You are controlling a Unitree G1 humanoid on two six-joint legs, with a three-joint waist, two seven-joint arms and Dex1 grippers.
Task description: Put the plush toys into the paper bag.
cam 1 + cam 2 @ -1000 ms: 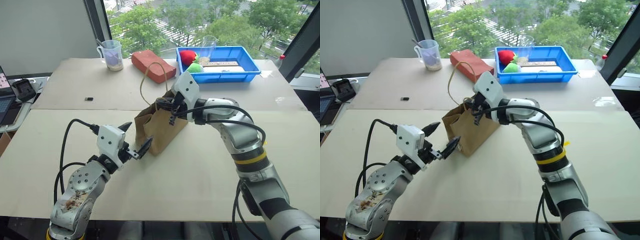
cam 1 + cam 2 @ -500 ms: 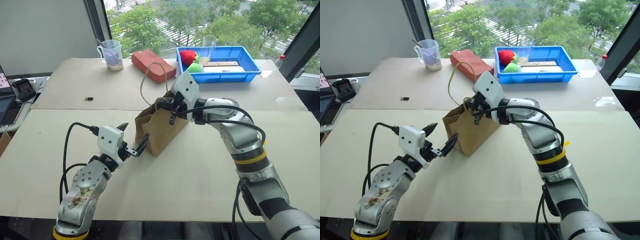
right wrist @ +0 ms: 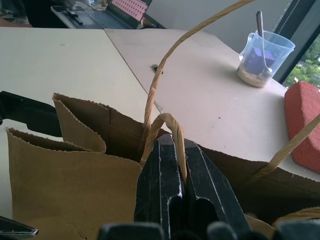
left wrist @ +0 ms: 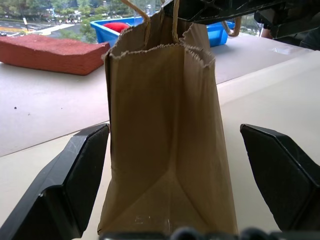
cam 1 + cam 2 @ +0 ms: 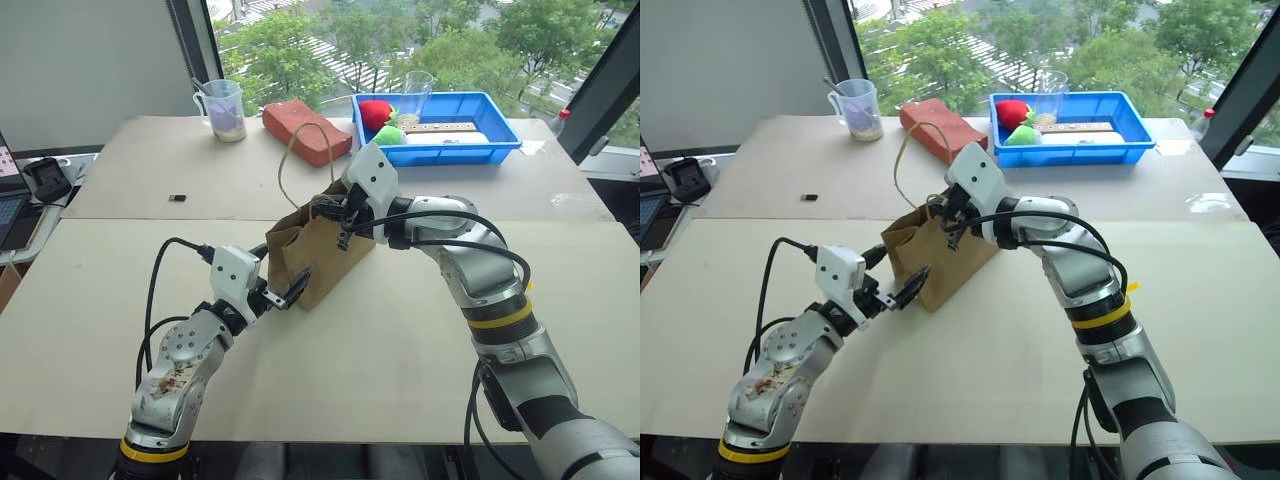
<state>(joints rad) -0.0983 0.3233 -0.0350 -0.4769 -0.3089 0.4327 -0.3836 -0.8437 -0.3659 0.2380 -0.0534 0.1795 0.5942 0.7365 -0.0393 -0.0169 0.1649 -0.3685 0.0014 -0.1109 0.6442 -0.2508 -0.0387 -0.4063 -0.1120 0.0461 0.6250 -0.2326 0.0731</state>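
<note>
Plain brown kraft paper bag (image 5: 322,255) upright mid-counter (image 5: 420,330). Right gripper (image 3: 173,176) clenched on bag's cord handle, steadying it. Left gripper (image 4: 172,172) spread wide, straddling bag's narrow end, probably to brace it. Plush toys: in blue tray.

Beige desk (image 5: 120,300). Red-brown brick block (image 5: 305,128) at far side, beside blue tray (image 5: 495,120). Red toy (image 5: 376,112) and green toy (image 5: 390,135) lay in tray's left end, clear glass (image 5: 418,95) there too. Measuring cup (image 5: 224,108) with spoon stood left of block. Small dark item (image 5: 178,198) lay alone. Laptop (image 5: 12,195) at left edge.
</note>
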